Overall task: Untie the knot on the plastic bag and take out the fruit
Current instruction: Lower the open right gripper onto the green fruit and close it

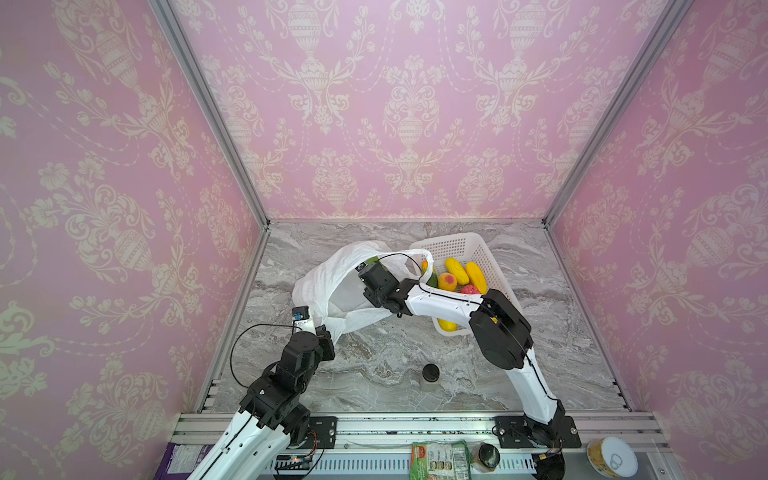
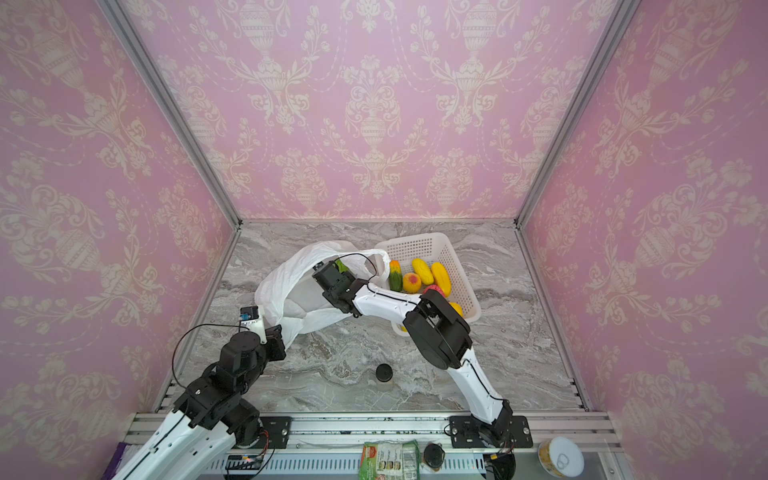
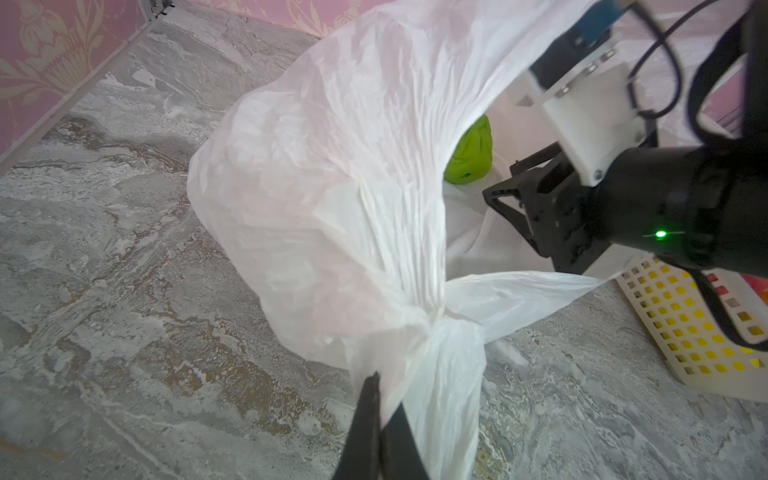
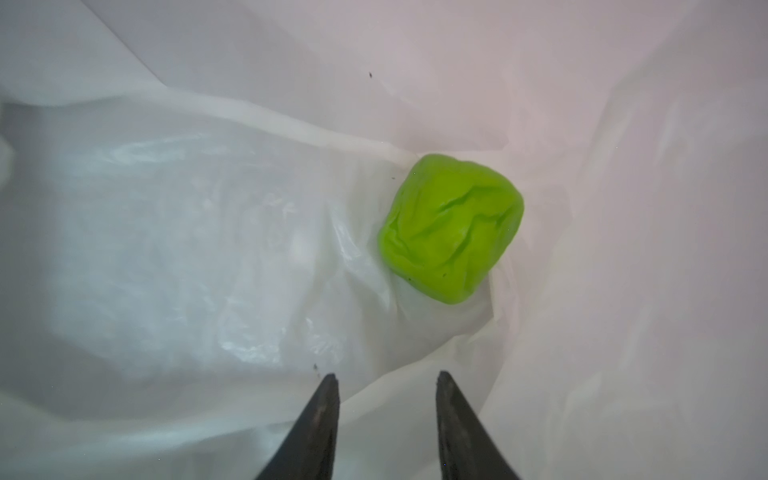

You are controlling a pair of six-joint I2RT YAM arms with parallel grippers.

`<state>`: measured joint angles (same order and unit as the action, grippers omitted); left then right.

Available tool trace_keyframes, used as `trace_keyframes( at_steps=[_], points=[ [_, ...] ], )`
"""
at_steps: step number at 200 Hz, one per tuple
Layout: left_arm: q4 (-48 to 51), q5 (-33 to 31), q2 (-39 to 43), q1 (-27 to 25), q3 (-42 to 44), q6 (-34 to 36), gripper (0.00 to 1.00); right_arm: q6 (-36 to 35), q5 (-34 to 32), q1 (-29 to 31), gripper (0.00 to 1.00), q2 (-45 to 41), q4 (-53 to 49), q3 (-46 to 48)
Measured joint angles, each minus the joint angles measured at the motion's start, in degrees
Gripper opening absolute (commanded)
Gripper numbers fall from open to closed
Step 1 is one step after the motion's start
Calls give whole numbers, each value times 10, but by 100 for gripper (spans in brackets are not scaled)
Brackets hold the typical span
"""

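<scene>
The white plastic bag (image 1: 320,286) (image 2: 282,282) lies left of the middle of the marble table, its mouth gaping towards the basket. No knot shows in any view. My left gripper (image 3: 380,386) is shut on a bunched edge of the bag (image 3: 332,187) at its near side. My right gripper (image 4: 386,376) is inside the bag's mouth, open, with nothing between its jaws. A lumpy green fruit (image 4: 451,226) (image 3: 469,156) lies on the bag's floor a little ahead of it. Several more fruit (image 1: 457,272) (image 2: 424,272) lie in the basket.
The white perforated basket (image 1: 469,249) (image 2: 432,249) stands right of the bag, partly under my right arm. A dark-lidded small jar (image 1: 430,372) (image 2: 384,372) stands near the table's front. Pink walls close in three sides. A packet (image 1: 440,459) and a can (image 1: 613,461) lie beyond the front rail.
</scene>
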<state>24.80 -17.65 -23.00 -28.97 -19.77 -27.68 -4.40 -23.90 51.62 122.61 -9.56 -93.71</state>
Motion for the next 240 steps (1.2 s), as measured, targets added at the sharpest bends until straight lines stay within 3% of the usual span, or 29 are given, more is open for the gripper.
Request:
trace_keyframes(
  at_steps=[15, 51, 68, 97, 133, 188, 240],
  points=[
    [-1, 6, -10, 0, 0, 0, 0, 1, 19, 11, 39, -56, 37, 44],
    [-5, 8, -1, 0, 0, 2, 0, 3, 33, 12, 53, -108, 89, 81],
    [-5, 8, 7, 0, 0, 2, 0, 11, 21, 8, 58, -75, 82, 49],
    [-5, 8, 9, 0, 0, 2, 0, 29, -11, -2, 79, 22, 52, -38],
    [-5, 8, 7, 0, 0, 2, 0, 60, -50, -16, 95, 125, -30, -148],
    [-5, 8, 8, 0, 0, 2, 0, 120, -70, -48, 99, 171, -136, -242],
    [-6, 8, 8, 0, 0, 2, 0, 120, -63, -64, 99, 204, -165, -305]
  ],
)
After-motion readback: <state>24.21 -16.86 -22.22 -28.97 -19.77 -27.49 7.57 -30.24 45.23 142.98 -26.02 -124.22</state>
